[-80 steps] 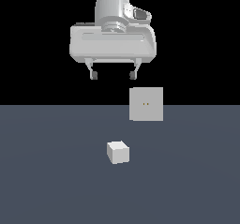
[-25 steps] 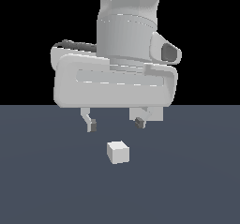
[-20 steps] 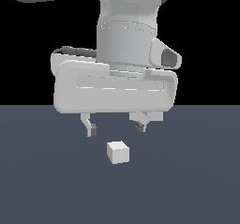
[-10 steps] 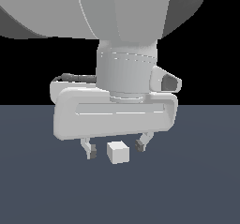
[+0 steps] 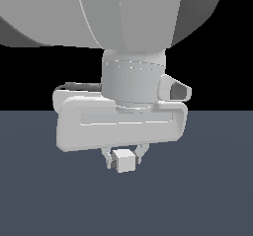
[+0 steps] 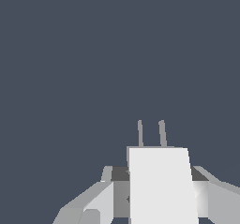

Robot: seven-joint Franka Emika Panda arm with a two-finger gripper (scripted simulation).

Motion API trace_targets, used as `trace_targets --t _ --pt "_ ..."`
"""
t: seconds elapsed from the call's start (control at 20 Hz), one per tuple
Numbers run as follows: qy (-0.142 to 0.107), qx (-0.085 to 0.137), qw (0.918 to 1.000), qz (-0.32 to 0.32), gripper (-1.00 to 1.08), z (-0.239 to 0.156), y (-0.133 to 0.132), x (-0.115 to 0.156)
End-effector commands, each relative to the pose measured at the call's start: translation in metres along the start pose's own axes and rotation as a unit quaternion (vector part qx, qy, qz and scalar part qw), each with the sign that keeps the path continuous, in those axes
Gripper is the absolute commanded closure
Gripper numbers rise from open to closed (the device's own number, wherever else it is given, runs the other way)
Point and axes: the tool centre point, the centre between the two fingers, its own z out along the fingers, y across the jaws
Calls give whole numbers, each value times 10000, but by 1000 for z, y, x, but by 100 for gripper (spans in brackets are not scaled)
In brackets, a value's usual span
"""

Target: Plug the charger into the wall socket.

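Note:
The charger [image 5: 125, 161] is a small off-white cube resting on the dark grey floor. My gripper [image 5: 123, 162] has come down over it, and its two fingers [image 5: 107, 161] press against the cube's opposite sides. In the wrist view the charger [image 6: 161, 185] fills the gap between the fingers [image 6: 96, 200], and its two thin prongs [image 6: 151, 133] point away from the hand. The wall socket is hidden behind the arm in the exterior view and is out of the wrist view.
The large white hand body [image 5: 121, 124] and the arm above it block most of the exterior view. Flat dark grey floor [image 5: 217, 190] spreads out on all sides.
The hand has dropped lower over the charger. Its fingers, half a second ago wide apart on either side of the cube, have closed in onto it. The cube has not moved.

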Motion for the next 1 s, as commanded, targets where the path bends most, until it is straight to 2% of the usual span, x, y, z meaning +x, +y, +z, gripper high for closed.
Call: trace_targets --t 0.0,0.45,0.95 --pt "-1 0 10000 1 108 0 0 0" --pt "8 -46 9998 171 108 -5 4 6" --pt "30 -301 9938 1065 108 -30 31 35"
